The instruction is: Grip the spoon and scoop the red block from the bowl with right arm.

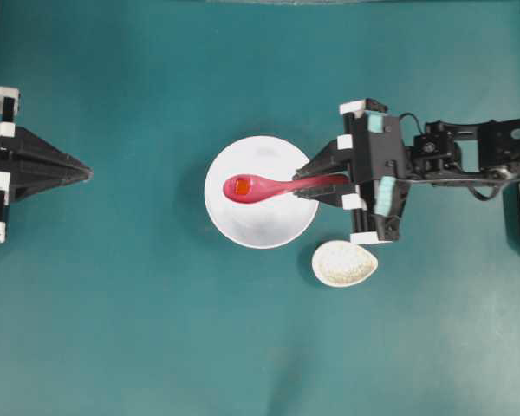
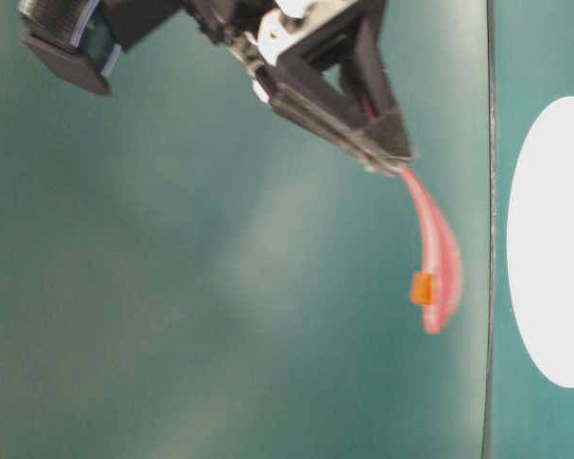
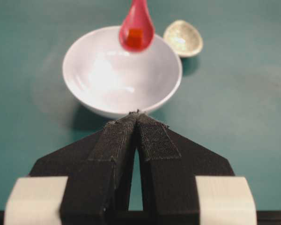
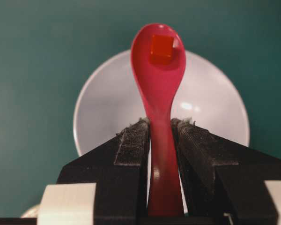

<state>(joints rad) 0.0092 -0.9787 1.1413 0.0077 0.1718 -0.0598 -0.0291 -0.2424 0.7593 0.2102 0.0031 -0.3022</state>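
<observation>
The right claw (image 1: 316, 184) is clamped on the handle of the spoon (image 1: 264, 187), its padded fingers (image 4: 133, 140) pressing the handle from both sides, as the right wrist view shows plainly. The red block (image 1: 241, 186) sits in the spoon's deep scoop, near its far end, so the scooping itself looks done. The spoon is held above the bowl (image 1: 269, 227), clear of its white inside: the left wrist view shows the scoop hanging over the far rim with the block resting in it, and the table-level view shows spoon and block in the air. Keeping the load over the bowl seems a safe choice, since a block that slid out would drop back into the bowl rather than onto the green desk (image 1: 139, 329). The grip on the front part of the handle leaves the whole scoop free. In that table-level view the block sits at the scoop's edge, so any tilt of the wrist could tip it out. The small speckled dish (image 1: 344, 263) lies on the desk just beside the bowl, unused. The left claw (image 1: 82, 172) rests well apart at the desk's left side, its fingers pressed together and holding nothing, out of the working arm's way.
</observation>
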